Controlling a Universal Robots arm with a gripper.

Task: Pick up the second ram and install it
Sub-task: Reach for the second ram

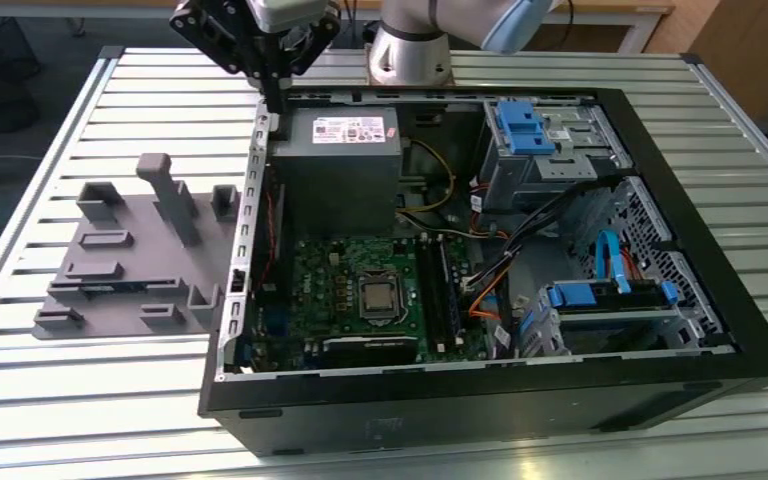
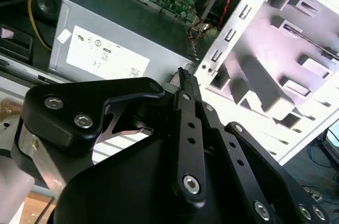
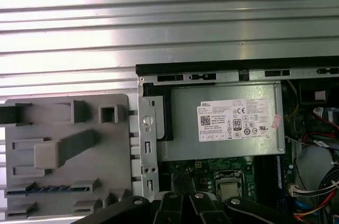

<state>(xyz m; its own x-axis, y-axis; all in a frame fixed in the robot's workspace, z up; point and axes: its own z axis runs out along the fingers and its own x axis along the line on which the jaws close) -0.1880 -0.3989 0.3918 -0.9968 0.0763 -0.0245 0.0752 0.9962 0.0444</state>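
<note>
The second ram (image 1: 107,287) is seen lying in a long slot of the grey tray (image 1: 117,320), toward the tray's near edge in the exterior view. In the first wrist view it appears as a dark blue-green strip (image 3: 47,188) set in the same tray (image 3: 114,144). The tray is placed on the slatted bench (image 1: 91,400), just beside the open computer case (image 1: 704,330) on the exterior view's left.

The jaws are held over the case's far corner, beside the grey power supply (image 1: 337,150). They are drawn together, the fingertips (image 2: 181,75) meeting with nothing gripped between them. The ram is well apart from the jaws, with the tray's upright blocks between them.
</note>
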